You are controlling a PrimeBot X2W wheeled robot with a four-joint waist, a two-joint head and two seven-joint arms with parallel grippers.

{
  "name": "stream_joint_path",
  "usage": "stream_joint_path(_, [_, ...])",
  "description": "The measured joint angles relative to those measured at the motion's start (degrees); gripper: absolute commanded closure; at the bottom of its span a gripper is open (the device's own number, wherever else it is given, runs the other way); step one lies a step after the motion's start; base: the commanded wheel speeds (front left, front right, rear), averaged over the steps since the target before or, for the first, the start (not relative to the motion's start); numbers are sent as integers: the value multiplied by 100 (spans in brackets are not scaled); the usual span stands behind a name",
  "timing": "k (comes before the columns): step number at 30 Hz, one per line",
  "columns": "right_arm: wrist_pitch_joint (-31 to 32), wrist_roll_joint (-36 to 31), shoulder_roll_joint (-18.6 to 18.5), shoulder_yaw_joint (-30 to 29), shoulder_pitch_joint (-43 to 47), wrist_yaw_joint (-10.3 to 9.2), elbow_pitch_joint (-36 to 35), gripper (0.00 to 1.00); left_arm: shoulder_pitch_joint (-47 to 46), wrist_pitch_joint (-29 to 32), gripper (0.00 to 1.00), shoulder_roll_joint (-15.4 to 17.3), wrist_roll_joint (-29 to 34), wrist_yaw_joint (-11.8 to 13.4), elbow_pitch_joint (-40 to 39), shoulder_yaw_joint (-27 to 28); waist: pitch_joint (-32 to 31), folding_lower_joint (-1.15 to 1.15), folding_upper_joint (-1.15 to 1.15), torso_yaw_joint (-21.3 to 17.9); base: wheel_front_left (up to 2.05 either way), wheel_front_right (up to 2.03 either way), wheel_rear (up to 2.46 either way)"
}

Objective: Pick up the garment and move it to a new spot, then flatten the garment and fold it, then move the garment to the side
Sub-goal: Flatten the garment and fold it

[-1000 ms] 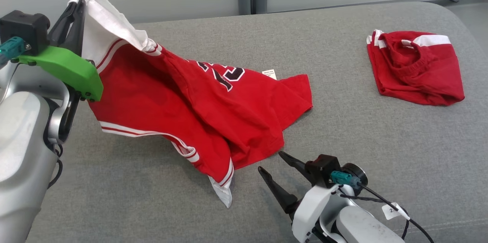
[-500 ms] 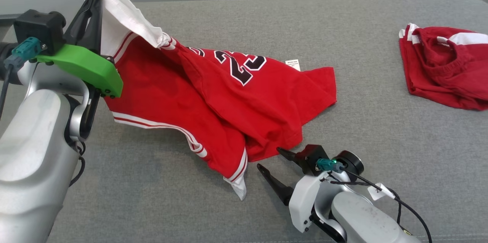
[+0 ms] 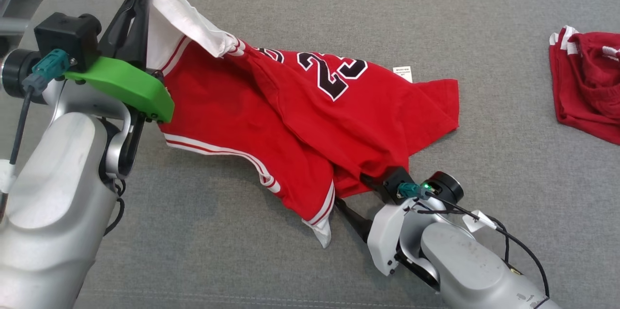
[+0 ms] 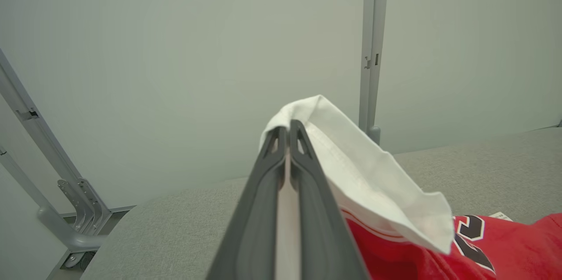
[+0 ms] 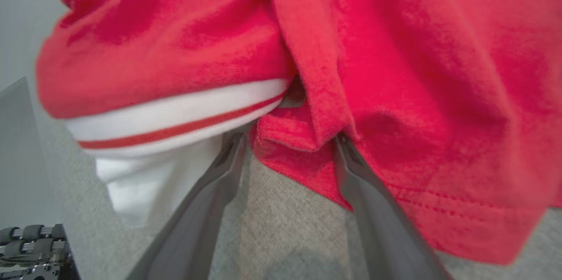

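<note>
We judge this to be the first step: getting a two-point hold on the jersey point(image 3: 300, 120) so we can lift it. Our left gripper point(image 3: 139, 1) is clamped on its white shoulder, raised at 10 o'clock, and the rest drapes down across the middle of the pad point(image 3: 484, 163). Our right gripper point(image 5: 290, 141), at 5 o'clock, is spread wide with a bunched fold of red hem between its jaws, not yet pinched. Next we likely need to close deep on that fold, then raise both arms together.
</note>
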Motion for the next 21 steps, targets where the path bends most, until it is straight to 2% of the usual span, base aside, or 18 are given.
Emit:
stream_joint_path(1, [-2, 1, 0, 0, -32, 0, 43, 0, -1, 0, 100, -23, 0, 0, -1, -19, 13, 0, 0, 20, 0, 0, 0])
stream_joint_path(2, [-2, 1, 0, 0, -32, 0, 43, 10, -1, 0, 100, -23, 0, 0, -1, -19, 13, 0, 0, 20, 0, 0, 0])
stream_joint_path(3, [-5, 9, 0, 1, -61, -1, 77, 25, -3, 0, 100, -43, 0, 0, -2, -33, 26, 0, 0, 38, 0, 0, 0])
stream_joint_path(4, [-23, 19, -2, 0, -82, -1, 101, 31, -4, -22, 100, -58, 0, 0, 0, -46, 36, 0, 0, 57, 0, 0, 0])
stream_joint_path(6, [-31, 66, -1, 1, -104, -3, 152, 49, -16, -48, 100, -73, 0, -1, 4, -64, 52, 0, 0, 95, 0, 0, 0])
stream_joint_path(10, [-75, 224, -5, 53, -157, -8, 226, 66, -31, -67, 100, -77, 0, -2, 33, -70, 63, 0, 0, 159, 0, 0, 0])
stream_joint_path(11, [-92, 230, -2, 79, -183, -8, 242, 78, -31, -68, 100, -74, 0, -2, 47, -70, 63, 0, 0, 165, 0, 0, 0])
stream_joint_path(14, [-187, 324, 0, 89, -196, -9, 249, 100, -31, -107, 100, -74, 0, -2, 87, -67, 54, 0, 0, 170, 0, 0, 0])
stream_joint_path(21, [-563, 575, 4, -193, -205, -63, 169, 100, 18, -301, 100, -32, -120, -2, 116, 152, -52, 0, 0, 49, 0, 0, 0])
